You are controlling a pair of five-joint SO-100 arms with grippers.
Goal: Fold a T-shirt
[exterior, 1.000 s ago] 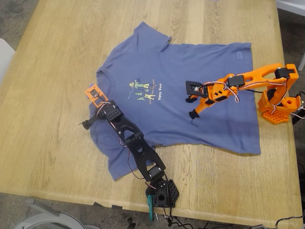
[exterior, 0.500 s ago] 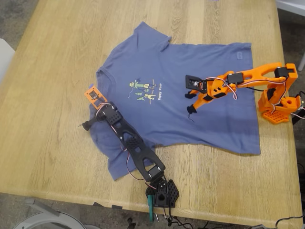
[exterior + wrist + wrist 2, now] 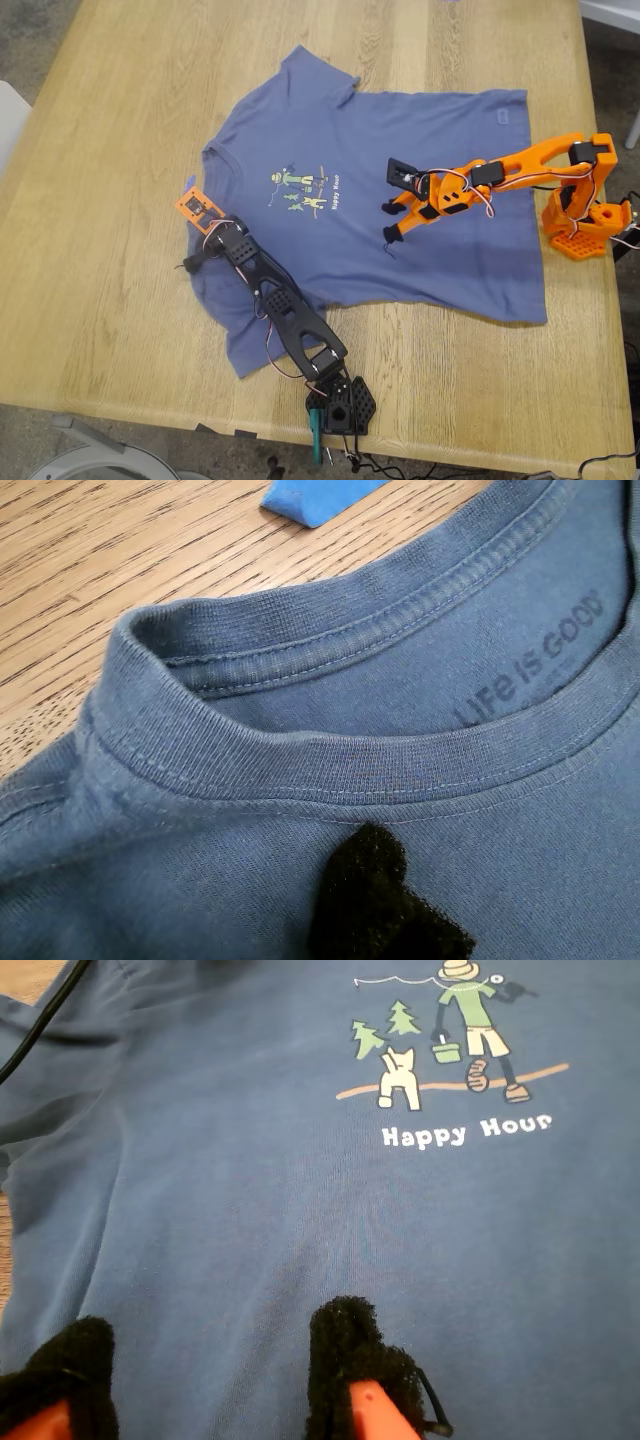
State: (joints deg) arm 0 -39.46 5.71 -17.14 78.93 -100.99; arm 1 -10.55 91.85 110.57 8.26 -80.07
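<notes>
While my second gripper hovers with its pads apart over the T-shirt below the chest print, my first gripper sits at the collar; whether it is parted or closed I cannot tell. Spread flat mid-table, the shirt shows no fold; every fold remains.

Our first gripper, on the black arm, now sits nearer the exterior view's left than a second ago, its orange wrist plate out past the collar of the T-shirt. Our second gripper, on the orange arm, reaches farther toward the chest print, its jaws parted over the cloth.
</notes>
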